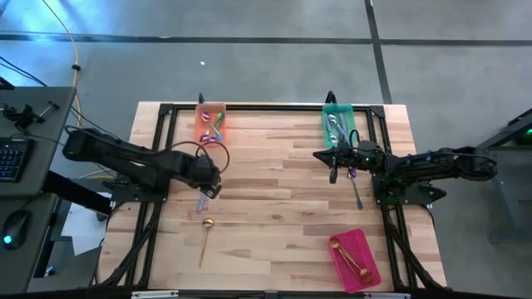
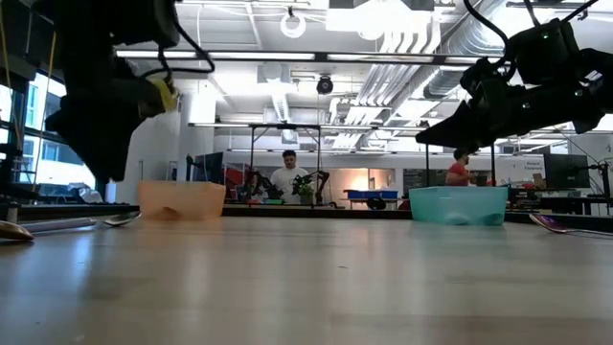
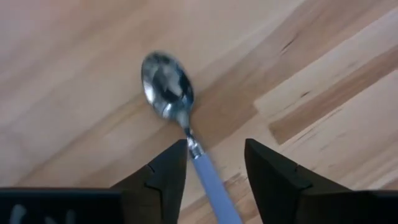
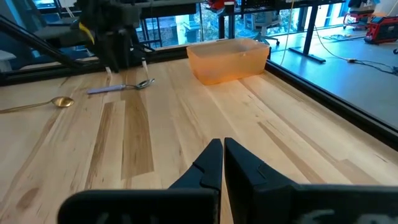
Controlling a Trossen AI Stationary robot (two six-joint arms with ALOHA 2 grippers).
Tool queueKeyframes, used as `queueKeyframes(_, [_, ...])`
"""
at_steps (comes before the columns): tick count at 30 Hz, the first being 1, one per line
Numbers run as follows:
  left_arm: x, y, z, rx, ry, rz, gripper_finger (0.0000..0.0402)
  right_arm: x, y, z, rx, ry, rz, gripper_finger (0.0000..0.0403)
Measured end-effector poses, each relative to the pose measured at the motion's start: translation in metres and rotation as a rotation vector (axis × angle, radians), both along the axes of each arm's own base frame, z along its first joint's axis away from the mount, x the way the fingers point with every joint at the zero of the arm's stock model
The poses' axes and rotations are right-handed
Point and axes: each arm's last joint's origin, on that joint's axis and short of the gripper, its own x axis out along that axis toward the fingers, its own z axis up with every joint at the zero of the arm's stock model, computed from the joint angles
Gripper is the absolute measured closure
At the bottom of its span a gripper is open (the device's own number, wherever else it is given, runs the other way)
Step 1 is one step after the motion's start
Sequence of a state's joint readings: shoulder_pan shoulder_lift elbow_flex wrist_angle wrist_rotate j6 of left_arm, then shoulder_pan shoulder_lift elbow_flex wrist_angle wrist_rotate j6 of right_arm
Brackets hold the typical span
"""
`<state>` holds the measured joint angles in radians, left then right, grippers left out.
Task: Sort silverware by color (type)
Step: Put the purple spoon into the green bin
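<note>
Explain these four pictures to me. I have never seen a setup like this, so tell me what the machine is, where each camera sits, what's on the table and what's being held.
Two dark robot arms work at a wooden table, sorting spoons by color into trays. One camera looks straight down, one sits at table level, and one rides on each wrist. The left gripper stands open over a lavender-handled spoon lying flat on the wood, its fingers either side of the handle, not gripping. The right gripper is shut and holds nothing. A gold spoon and an iridescent spoon also lie loose. The orange tray, green tray and pink tray already hold spoons.

3 trays (image 1: pixel 210 122) on table (image 1: pixel 274 199) — gold spoon (image 1: pixel 206 237) lies loose.
</note>
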<state>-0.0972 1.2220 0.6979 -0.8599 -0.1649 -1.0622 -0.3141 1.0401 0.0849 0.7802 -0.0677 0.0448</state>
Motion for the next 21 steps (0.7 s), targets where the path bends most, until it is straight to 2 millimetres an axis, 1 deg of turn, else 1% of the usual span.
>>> queueKeyframes(5, [0.008,-0.006,-0.019,-0.054,0.098,0.043,0.0238,0.000,0.000,0.000,0.001,0.005,0.000,0.0403])
queueKeyframes(12, [0.017,-0.007,-0.042,-0.010,0.188,0.062,0.0253,0.000,0.000,-0.001,0.003,0.012,0.000,0.0403])
queueKeyframes(16, [0.021,-0.008,-0.050,-0.002,0.209,0.019,0.0283,0.000,0.000,-0.001,0.004,0.014,-0.001,0.0403])
queueKeyframes(21, [0.018,-0.008,-0.060,-0.018,0.191,-0.020,0.0351,0.000,0.000,-0.001,0.003,0.014,-0.004,0.0403])
